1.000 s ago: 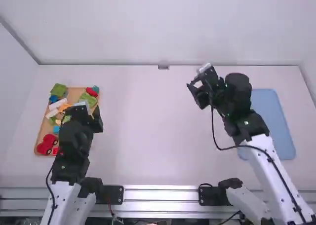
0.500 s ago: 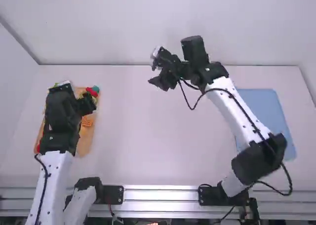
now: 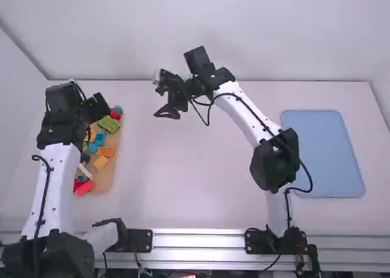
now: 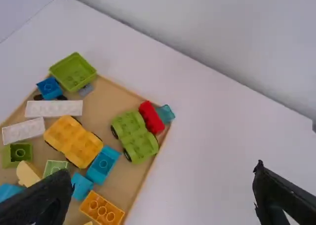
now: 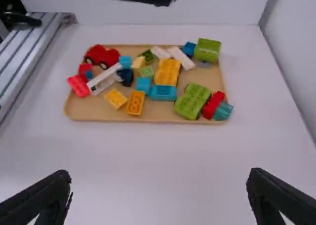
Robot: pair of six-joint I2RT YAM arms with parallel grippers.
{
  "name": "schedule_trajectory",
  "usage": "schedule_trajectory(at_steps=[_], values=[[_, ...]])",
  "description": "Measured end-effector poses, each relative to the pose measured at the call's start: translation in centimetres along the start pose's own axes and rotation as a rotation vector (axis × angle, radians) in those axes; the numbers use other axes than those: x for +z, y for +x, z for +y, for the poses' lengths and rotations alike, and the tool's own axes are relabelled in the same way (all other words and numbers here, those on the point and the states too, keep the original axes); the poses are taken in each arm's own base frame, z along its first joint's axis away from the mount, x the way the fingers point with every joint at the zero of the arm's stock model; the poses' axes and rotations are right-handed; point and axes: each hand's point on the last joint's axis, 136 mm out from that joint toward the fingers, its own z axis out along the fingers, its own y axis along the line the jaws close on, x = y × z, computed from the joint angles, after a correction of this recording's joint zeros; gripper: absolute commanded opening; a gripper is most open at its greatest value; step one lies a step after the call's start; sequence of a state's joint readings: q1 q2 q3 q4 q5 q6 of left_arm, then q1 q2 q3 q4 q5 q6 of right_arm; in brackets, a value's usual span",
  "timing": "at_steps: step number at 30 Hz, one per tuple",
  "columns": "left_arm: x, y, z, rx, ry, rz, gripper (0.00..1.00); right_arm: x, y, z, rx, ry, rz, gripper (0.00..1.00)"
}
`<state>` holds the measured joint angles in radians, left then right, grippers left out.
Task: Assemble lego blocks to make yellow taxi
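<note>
Over the brick tray point(image 3: 108, 181) in the high view is my left gripper point(image 3: 96, 108). In the left wrist view the left gripper point(image 4: 162, 173) is open, nothing between its fingers; the yellow wheeled base point(image 4: 74, 141) lies on the tray beside a blue brick point(image 4: 102, 165), with an orange brick point(image 4: 102, 208) near the tray edge. Right of the tray, above bare table, hangs my right gripper point(image 3: 167, 111). The right wrist view has the right gripper point(image 5: 159, 174) open and empty, facing the tray, which also holds a small yellow-orange brick point(image 5: 116, 98).
A blue mat point(image 3: 323, 153) lies on the table's right side. Also on the tray are a green wheeled base point(image 5: 192, 101), a red car point(image 5: 101, 56), a white brick point(image 5: 105, 79) and several other bricks. The back wall point(image 3: 244, 31) rises behind the table.
The right arm has swung left across the table toward the tray. My left arm has moved left and farther away from the camera, uncovering bricks at the tray's middle and near end.
</note>
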<state>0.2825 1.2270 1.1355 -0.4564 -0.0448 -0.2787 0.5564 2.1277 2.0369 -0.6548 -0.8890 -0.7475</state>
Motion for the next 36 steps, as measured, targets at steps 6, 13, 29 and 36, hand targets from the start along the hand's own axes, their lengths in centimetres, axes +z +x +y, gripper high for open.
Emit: schedule_trajectory(at_steps=[6, 13, 29, 36], values=[[1.8, 0.3, 1.0, -0.027, -0.037, 0.057, 0.99, 1.0, -1.1, -0.8, -0.039, 0.036, 0.003, 0.98], [2.6, 0.6, 1.1, -0.029, -0.046, 0.086, 0.99, 1.8, -1.4, -0.4, -0.042, 0.121, 0.054, 0.98], [2.5, 1.3, 1.4, -0.030, -0.059, 0.122, 0.99, -0.4, 1.4, 0.2, -0.011, 0.313, -0.138, 0.98], [0.7, 1.6, 5.3, -0.137, -0.219, 0.176, 0.99, 0.5, 1.1, 1.1, -0.032, 0.290, -0.136, 0.98]])
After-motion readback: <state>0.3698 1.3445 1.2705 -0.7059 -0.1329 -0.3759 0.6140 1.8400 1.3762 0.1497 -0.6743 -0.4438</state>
